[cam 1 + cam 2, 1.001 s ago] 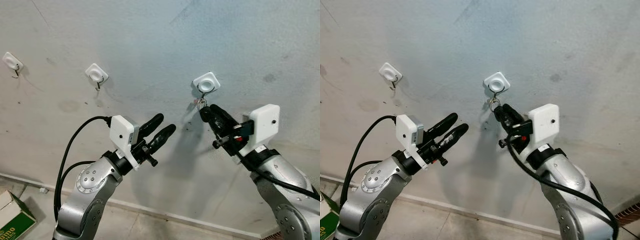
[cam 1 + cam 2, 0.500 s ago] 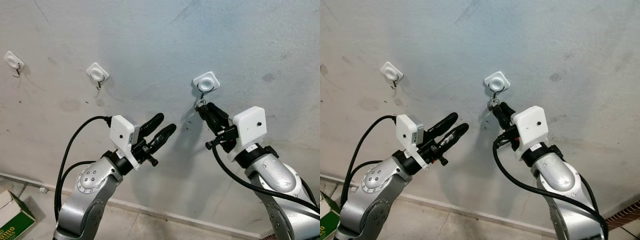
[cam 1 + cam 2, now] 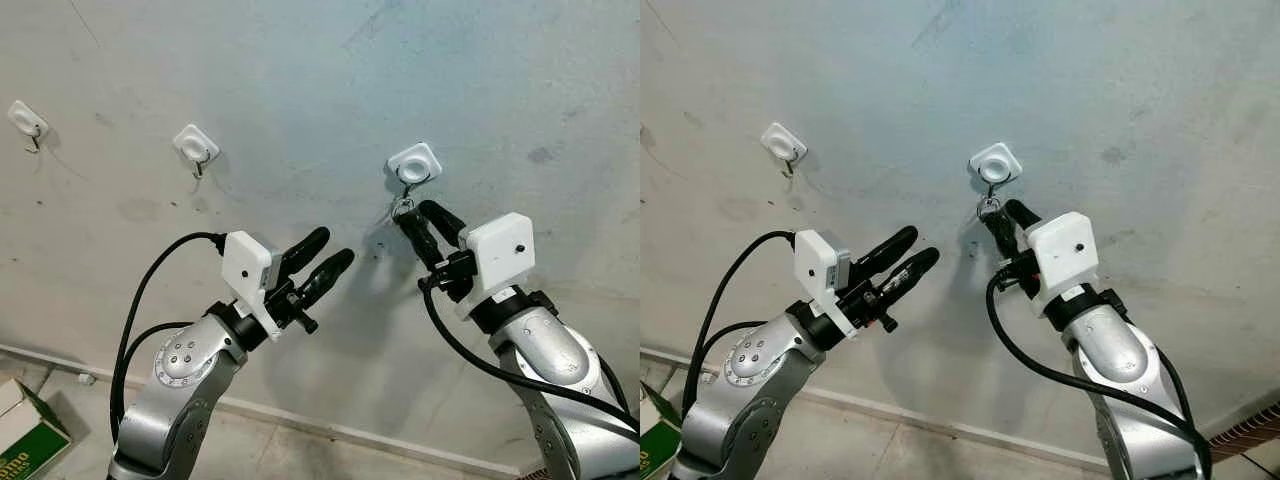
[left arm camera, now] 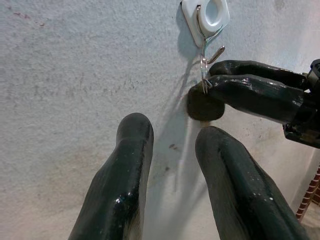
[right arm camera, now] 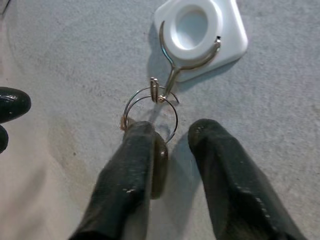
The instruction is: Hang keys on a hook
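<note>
- Because the key ring point(image 5: 150, 112) is already seen threaded over the wire hook point(image 5: 187, 62) of the white wall hook plate point(image 5: 200, 35), in the upper middle of the right wrist view, the hanging step is judged to be done or nearly so.
- The keys point(image 5: 157, 165) are found hanging straight down from that ring, their long axis vertical along the grey wall point(image 3: 300, 80), directly below the hook in the upper right of the left eye view.
- The right gripper point(image 3: 432, 222) is placed just under the hook, its fingers spread apart; one finger point(image 5: 130, 175) lies against the dark key head, while the other finger stands clear of it with wall showing between.
- No pinch on the keys can be made out, so the keys are taken as released, or all but released.
- The left gripper point(image 3: 322, 258) is held in the middle of the frame, well apart from the hook and lower, its fingers parted and nothing between them.
- The right arm is plainly the nearer one, the keys lying just ahead of its fingertips and slightly toward the finger that touches them.
- A withdrawal straight back from the wall, away from the hanging line of the keys, is judged to be what is called for, so that the ring is not dragged off the open wire end.
</note>
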Controlling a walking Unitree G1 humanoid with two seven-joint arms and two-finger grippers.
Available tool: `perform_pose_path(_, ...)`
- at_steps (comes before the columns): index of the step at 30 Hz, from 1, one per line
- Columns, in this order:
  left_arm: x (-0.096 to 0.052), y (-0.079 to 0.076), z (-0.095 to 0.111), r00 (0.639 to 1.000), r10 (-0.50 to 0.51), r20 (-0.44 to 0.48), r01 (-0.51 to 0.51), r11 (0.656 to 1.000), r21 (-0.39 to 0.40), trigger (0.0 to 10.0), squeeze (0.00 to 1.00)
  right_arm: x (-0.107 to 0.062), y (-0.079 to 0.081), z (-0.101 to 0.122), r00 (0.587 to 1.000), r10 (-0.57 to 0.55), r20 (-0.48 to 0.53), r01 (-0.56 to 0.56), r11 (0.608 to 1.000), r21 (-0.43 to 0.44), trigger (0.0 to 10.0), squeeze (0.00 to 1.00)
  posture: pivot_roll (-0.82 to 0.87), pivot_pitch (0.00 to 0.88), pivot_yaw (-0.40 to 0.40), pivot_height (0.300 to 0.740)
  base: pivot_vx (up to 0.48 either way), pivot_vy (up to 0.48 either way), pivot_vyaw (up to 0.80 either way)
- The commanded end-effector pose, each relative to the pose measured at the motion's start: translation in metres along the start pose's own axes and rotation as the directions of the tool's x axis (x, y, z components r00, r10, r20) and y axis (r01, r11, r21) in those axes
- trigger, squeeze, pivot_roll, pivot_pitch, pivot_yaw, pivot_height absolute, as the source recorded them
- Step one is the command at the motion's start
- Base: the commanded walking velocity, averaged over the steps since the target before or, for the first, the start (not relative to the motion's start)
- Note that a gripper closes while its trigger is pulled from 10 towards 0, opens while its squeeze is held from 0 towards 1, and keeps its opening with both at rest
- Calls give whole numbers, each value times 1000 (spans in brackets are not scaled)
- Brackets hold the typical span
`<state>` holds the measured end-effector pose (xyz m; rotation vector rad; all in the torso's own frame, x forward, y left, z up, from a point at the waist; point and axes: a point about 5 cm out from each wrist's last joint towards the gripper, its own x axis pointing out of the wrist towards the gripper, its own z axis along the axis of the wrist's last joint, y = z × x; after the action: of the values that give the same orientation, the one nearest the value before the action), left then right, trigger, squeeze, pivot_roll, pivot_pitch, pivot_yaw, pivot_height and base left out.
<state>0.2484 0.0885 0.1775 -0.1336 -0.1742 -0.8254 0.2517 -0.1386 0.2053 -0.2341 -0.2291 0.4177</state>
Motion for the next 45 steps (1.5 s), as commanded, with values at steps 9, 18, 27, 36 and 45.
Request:
perform_pose_path(9, 0, 0, 0, 1000, 8, 2, -8, 1000, 9, 10000, 0, -4, -14, -4, 995, -95, -8, 95, 995, -29, 10000, 1000, -131, 45, 20, 740, 0, 0, 0)
perform_pose_path(18, -6, 5, -3, 998, 58, -11, -58, 998, 15, 10000, 0, -12, -12, -5, 995, -103, -15, 103, 995, -15, 10000, 1000, -131, 45, 20, 740, 0, 0, 0)
perform_pose_path(27, -23, 14, -8, 986, 166, -33, -165, 986, 16, 10000, 0, -30, -6, -14, 991, -121, -59, 122, 992, 10, 10000, 1000, -118, 44, 27, 740, 0, 0, 0)
perform_pose_path(36, -40, 19, -12, 962, 264, -70, -261, 964, 52, 10000, 0, -40, -3, -12, 989, -129, -79, 132, 991, 36, 10000, 1000, -106, 45, 34, 740, 0, 0, 0)
perform_pose_path(45, -61, 30, -26, 879, 444, -173, -438, 896, 73, 10000, 0, -49, -4, -20, 980, -146, -134, 160, 982, 101, 10000, 922, -85, 55, 37, 740, 0, 0, 0)
